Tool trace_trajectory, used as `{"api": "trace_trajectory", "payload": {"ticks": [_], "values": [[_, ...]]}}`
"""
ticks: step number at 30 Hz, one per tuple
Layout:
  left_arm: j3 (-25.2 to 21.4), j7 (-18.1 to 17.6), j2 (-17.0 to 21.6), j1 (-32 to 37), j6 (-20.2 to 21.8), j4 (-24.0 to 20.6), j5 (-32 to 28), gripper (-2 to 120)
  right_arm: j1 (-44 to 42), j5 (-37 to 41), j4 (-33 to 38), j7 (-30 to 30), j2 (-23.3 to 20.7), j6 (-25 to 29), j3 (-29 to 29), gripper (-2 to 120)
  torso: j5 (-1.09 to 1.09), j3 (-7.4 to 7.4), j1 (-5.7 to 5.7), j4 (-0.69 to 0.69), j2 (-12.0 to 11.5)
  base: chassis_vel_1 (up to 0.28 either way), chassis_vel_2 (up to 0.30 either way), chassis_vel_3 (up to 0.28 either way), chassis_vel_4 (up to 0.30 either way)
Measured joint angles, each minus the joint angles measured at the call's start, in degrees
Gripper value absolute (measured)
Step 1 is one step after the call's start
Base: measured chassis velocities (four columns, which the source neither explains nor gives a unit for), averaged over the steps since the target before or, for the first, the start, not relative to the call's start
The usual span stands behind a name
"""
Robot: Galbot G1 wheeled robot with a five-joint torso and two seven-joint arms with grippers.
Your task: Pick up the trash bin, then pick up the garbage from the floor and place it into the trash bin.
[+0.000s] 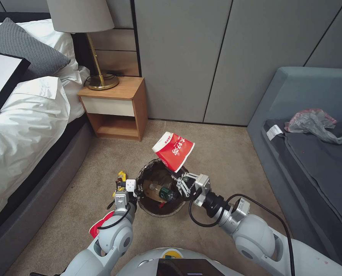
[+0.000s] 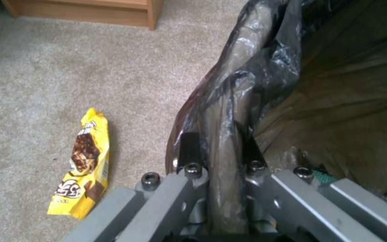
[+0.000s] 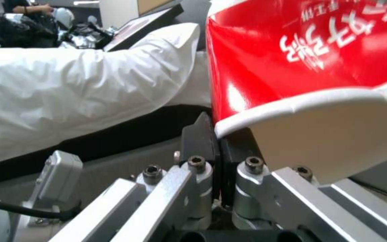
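Note:
The trash bin (image 1: 162, 213), with a dark liner (image 2: 265, 64), is held just above the carpet in front of me. My left gripper (image 1: 135, 190) (image 2: 218, 143) is shut on its near-left rim, liner pinched between the fingers. My right gripper (image 1: 176, 177) (image 3: 216, 131) is shut on the rim of a red-and-white paper cup (image 1: 173, 150) (image 3: 301, 64), held tilted over the bin's far-right edge. Inside the bin lie a green-labelled bottle (image 1: 164, 191) and a tan paper bag (image 1: 151, 193). A gold snack wrapper (image 1: 120, 179) (image 2: 84, 164) lies on the carpet left of the bin. Another red-and-white cup (image 1: 99, 227) lies under my left arm.
A bed (image 1: 21, 126) runs along the left, and a wooden nightstand (image 1: 119, 109) with a lamp (image 1: 84, 23) stands against the wall. A grey sofa (image 1: 313, 168) on the right carries a grey plastic bag (image 1: 316, 123). Open carpet (image 1: 224, 153) lies beyond the bin.

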Motion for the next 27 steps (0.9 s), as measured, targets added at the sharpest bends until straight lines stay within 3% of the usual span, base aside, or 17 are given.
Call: {"api": "trace_trajectory", "payload": {"ticks": [5,15,18,27], "values": [[0.0,0.0,0.0,-0.1,0.0,0.2,0.1,0,1.9,0.1,-1.0,-0.9,-0.9,0.5,-4.0,0,0.00,0.00,0.00,0.02,0.0,0.000,0.000,0.000,0.000],[0.1,0.0,0.0,-0.2,0.0,0.2,0.1,0,3.1,0.0,-1.7,-0.9,-1.0,0.6,-6.5,0,-0.02,0.00,0.00,-0.01,0.0,0.000,0.000,0.000,0.000],[0.0,0.0,0.0,-0.5,0.0,0.4,0.0,0,6.9,-0.3,-4.5,-0.9,-0.3,0.6,-12.7,0,-0.01,0.00,0.00,0.01,0.0,0.000,0.000,0.000,0.000],[-0.2,0.0,0.0,-0.5,-0.1,0.4,-0.1,0,11.0,-0.6,-8.8,-0.1,1.0,0.6,-19.1,0,0.00,0.00,0.00,0.01,0.0,0.000,0.000,0.000,0.000]]}}
